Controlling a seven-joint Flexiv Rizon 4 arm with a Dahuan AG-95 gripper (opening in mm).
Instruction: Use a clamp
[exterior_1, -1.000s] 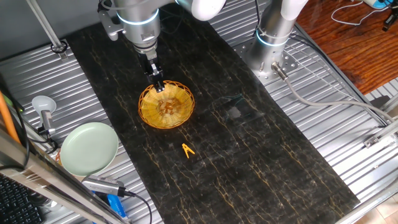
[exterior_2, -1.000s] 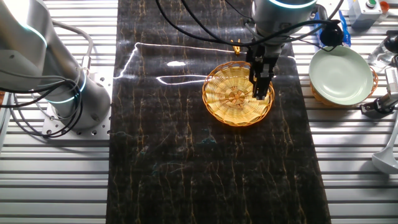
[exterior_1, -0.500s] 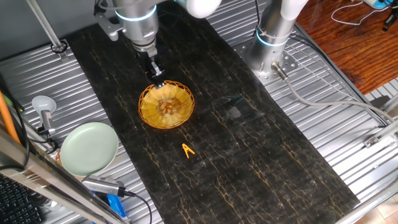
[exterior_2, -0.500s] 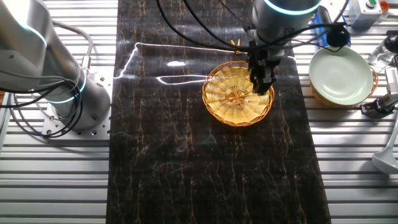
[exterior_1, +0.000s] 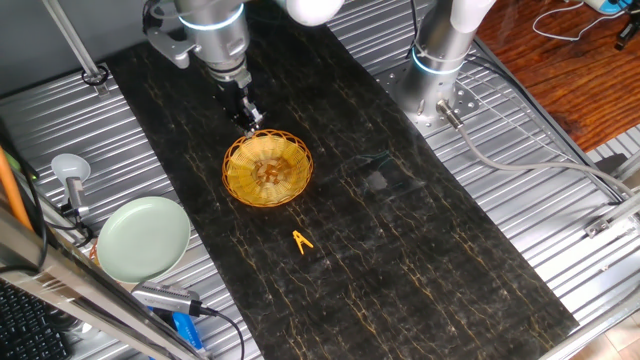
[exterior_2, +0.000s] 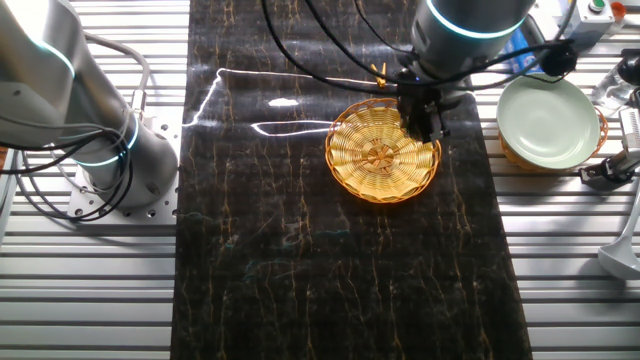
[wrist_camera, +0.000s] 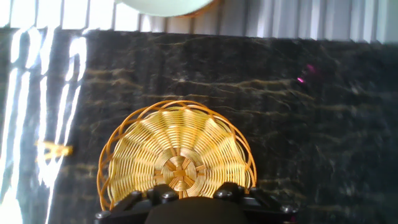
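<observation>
The clamp (exterior_1: 302, 241) is a tiny orange-yellow A-shaped clip lying on the dark mat, in front of the round golden woven basket (exterior_1: 268, 168). It also shows in the other fixed view (exterior_2: 380, 72) beyond the basket, and blurred at the left of the hand view (wrist_camera: 55, 149). My gripper (exterior_1: 250, 122) hangs above the basket's far rim, well away from the clamp. Its fingers look closed together with nothing between them. In the other fixed view the gripper (exterior_2: 425, 125) is over the basket's (exterior_2: 383, 152) right edge. The hand view looks down onto the basket (wrist_camera: 177, 155).
A pale green plate (exterior_1: 143, 238) sits on the ribbed metal table left of the mat, also seen in the other fixed view (exterior_2: 550, 120). A second arm's base (exterior_1: 440, 70) stands at the mat's far right. Cables hang near my arm.
My gripper has turned a little above the basket's far rim. The basket and the clamp have not moved.
</observation>
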